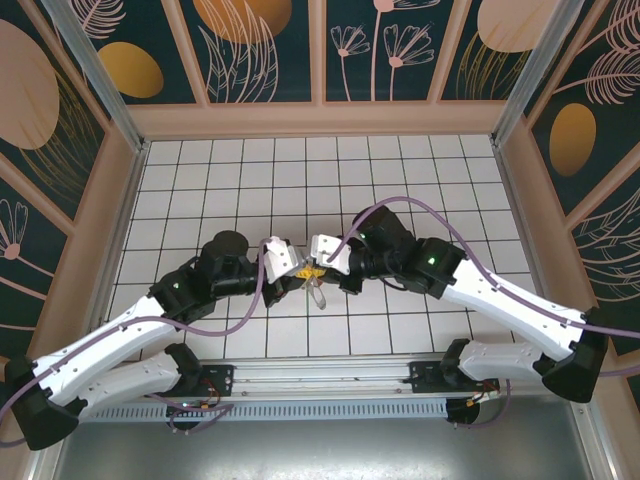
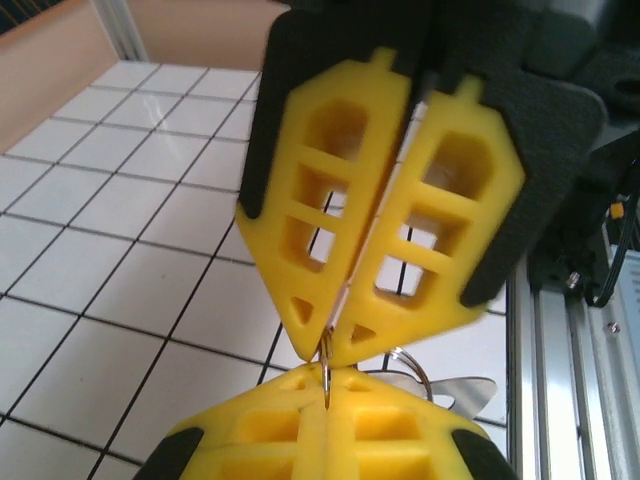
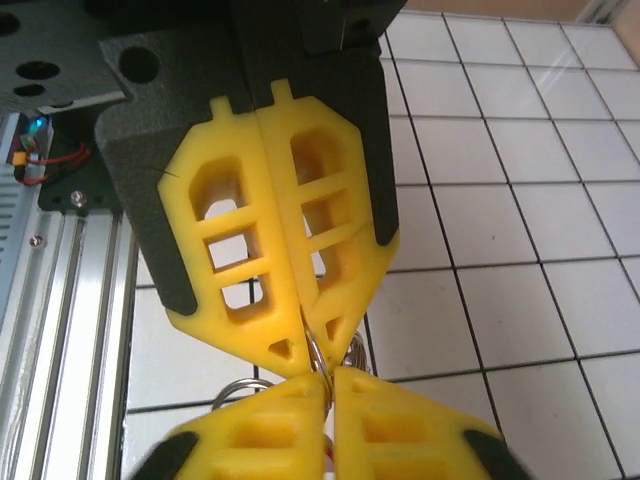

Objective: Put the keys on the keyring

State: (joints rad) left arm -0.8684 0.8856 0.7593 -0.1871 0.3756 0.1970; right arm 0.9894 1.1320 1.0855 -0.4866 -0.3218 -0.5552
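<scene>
Count, quick: I've got 2 arms, left arm (image 1: 110, 345) & right arm (image 1: 510, 300). 2 sets of jaws, 2 yellow fingers (image 2: 320, 200) per set, so 4 total. 1 keyring (image 1: 317, 293). Wire loops (image 3: 236, 388) on it: at least 2, exact no. unclear. 1 flat silver bit (image 2: 455, 388). 1 tiled surface (image 1: 200, 180).

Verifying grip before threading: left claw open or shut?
Shut. Left claw: the yellow fingers meet at their tips in the wrist view, pinching a thin metal ring.
</scene>
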